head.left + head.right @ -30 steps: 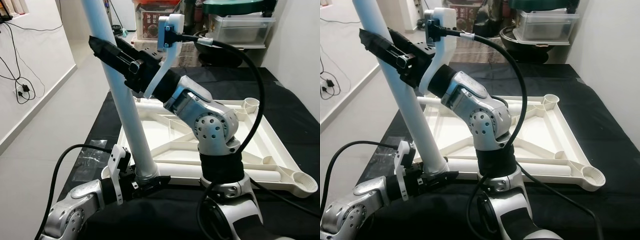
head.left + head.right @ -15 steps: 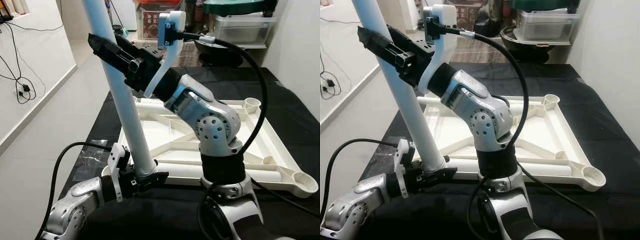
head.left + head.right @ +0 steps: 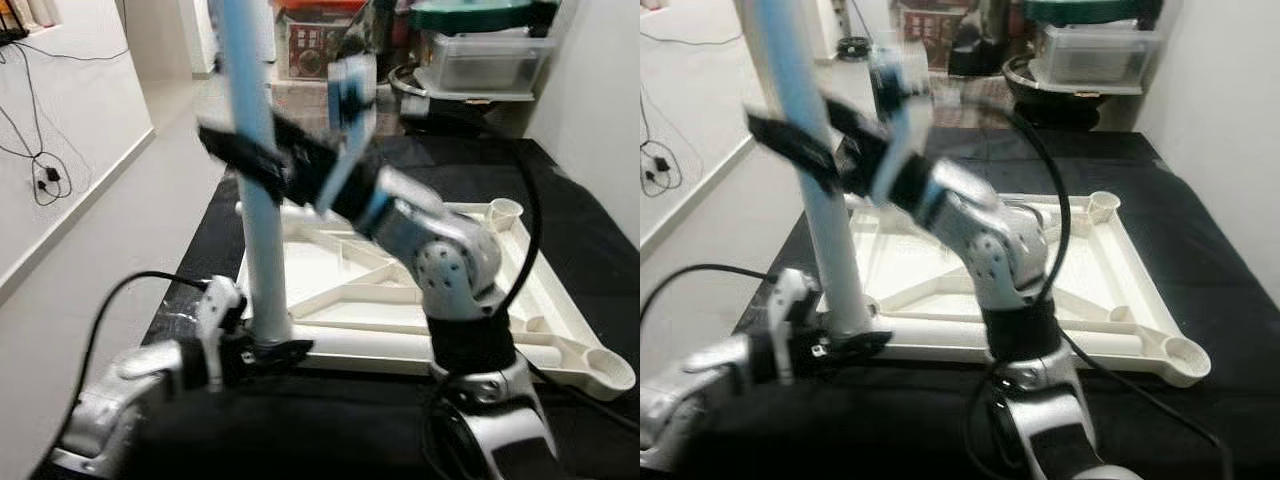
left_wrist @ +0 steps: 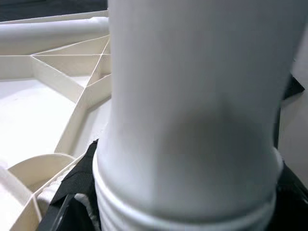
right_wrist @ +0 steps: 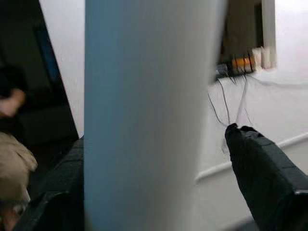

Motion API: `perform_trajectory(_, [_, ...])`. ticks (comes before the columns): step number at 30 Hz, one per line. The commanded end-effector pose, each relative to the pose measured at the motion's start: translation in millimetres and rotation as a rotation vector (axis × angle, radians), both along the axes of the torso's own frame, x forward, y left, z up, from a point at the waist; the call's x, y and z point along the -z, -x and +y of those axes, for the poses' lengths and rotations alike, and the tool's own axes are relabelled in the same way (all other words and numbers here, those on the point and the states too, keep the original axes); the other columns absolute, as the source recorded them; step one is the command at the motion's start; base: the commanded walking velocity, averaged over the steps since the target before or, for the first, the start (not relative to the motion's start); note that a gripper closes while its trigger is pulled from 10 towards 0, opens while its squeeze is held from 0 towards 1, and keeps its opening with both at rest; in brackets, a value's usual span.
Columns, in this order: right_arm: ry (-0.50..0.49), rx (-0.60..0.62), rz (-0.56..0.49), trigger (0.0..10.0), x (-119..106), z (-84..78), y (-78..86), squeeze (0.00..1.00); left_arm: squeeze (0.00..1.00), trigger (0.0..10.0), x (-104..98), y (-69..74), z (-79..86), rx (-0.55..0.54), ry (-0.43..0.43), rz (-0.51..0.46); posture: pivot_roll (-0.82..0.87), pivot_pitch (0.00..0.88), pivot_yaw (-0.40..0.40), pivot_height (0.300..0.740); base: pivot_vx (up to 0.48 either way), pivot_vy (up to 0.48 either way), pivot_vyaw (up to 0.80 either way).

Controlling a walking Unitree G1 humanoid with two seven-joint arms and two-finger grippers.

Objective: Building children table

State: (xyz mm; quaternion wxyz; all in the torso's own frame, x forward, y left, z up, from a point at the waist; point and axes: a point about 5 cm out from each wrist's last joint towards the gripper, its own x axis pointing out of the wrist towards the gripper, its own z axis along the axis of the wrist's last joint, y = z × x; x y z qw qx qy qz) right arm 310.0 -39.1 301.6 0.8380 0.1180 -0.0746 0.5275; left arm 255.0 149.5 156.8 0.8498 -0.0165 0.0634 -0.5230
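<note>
A long pale blue table leg [image 3: 255, 200] is held nearly upright near the near-left corner of the upturned white table top [image 3: 545, 290]. My right gripper [image 3: 238, 152] is open around the leg high up; in the right wrist view the leg [image 5: 144, 120] runs between the black fingers [image 5: 269, 168]. My left gripper [image 3: 275, 352] is shut on the leg's base, where the threaded end [image 4: 192, 207] shows close up. The eye views are blurred by motion.
The table top lies on a black cloth [image 3: 590, 210] over a low surface. Plastic bins [image 3: 480, 55] and clutter stand behind it. Bare floor [image 3: 120, 220] and a wall with cables lie to the left. A person [image 5: 12, 159] appears in the right wrist view.
The leg has swung from leaning left to nearly upright. My right gripper moved right with it, and my left gripper stayed at the base.
</note>
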Motion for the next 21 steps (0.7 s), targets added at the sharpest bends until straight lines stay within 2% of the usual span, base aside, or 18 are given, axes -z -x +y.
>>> perform_trajectory(1, [0.046, -0.032, -0.004, 10.0, 8, 4.6, 6.8, 0.00, 0.00, 10.0, -7, 5.0, -1.1, 0.052, -0.024, -0.036, -0.01, 0.000, -0.017, 0.740, 0.000, 0.000, 0.00])
perform_trajectory(4, [0.077, -0.067, -0.012, 10.0, 19, 6.3, 15.1, 0.00, 0.00, 10.0, -8, 5.2, 1.3, 0.056, -0.031, -0.033, 0.00, 0.000, -0.018, 0.740, 0.000, 0.000, 0.00])
perform_trajectory(9, [0.073, -0.067, 0.026, 10.0, 31, 8.2, 16.1, 0.00, 0.00, 10.0, -8, 4.3, 3.8, 0.061, -0.038, -0.028, -0.01, 0.000, -0.016, 0.740, 0.000, 0.000, 0.00])
perform_trajectory(10, [0.061, -0.075, 0.040, 8.4, 31, 8.9, 17.1, 0.00, 0.00, 10.0, -6, 4.1, 4.6, 0.062, -0.045, -0.025, -0.01, 0.000, -0.015, 0.740, 0.000, 0.000, 0.00])
perform_trajectory(11, [0.061, -0.075, 0.040, 8.4, 31, 8.9, 17.1, 0.00, 0.00, 10.0, -6, 4.1, 4.6, 0.062, -0.045, -0.025, -0.01, 0.000, -0.015, 0.740, 0.000, 0.000, 0.00])
perform_trajectory(12, [0.050, -0.088, 0.056, 9.8, 32, 9.7, 18.8, 0.00, 0.00, 10.0, -4, 3.9, 5.3, 0.063, -0.052, -0.022, -0.01, 0.000, -0.015, 0.740, 0.000, 0.000, 0.00])
perform_trajectory(15, [0.039, -0.111, 0.073, 10.0, 33, 10.8, 22.6, 0.00, 0.00, 10.0, -2, 3.8, 6.4, 0.065, -0.058, -0.016, -0.01, 0.000, -0.013, 0.740, 0.000, 0.000, 0.00])
perform_trajectory(16, [0.033, -0.118, 0.085, 5.6, 35, 11.2, 24.1, 0.00, 0.00, 10.0, -1, 3.8, 6.5, 0.069, -0.064, -0.015, -0.01, 0.000, -0.012, 0.740, 0.000, 0.000, 0.00])
perform_trajectory(17, [0.028, -0.125, 0.096, 4.5, 37, 11.7, 25.6, 0.00, 0.00, 10.0, -1, 3.6, 6.5, 0.073, -0.068, -0.014, -0.01, 0.000, -0.012, 0.740, 0.000, 0.000, 0.00])
perform_trajectory(19, [0.024, -0.129, 0.103, 4.5, 38, 11.9, 26.5, 0.00, 0.00, 10.0, 0, 3.5, 6.5, 0.076, -0.071, -0.013, -0.01, 0.000, -0.012, 0.740, 0.000, 0.000, 0.00])
perform_trajectory(20, [0.016, -0.134, 0.110, 2.1, 39, 12.6, 27.7, 0.00, 0.00, 10.0, 0, 3.3, 6.5, 0.079, -0.075, -0.012, -0.01, 0.000, -0.010, 0.740, 0.000, 0.000, 0.00])
perform_trajectory(21, [0.012, -0.137, 0.112, 2.1, 39, 13.0, 28.6, 0.00, 0.00, 10.0, 0, 3.2, 6.5, 0.081, -0.077, -0.012, -0.01, 0.000, -0.010, 0.740, 0.000, 0.000, 0.00])
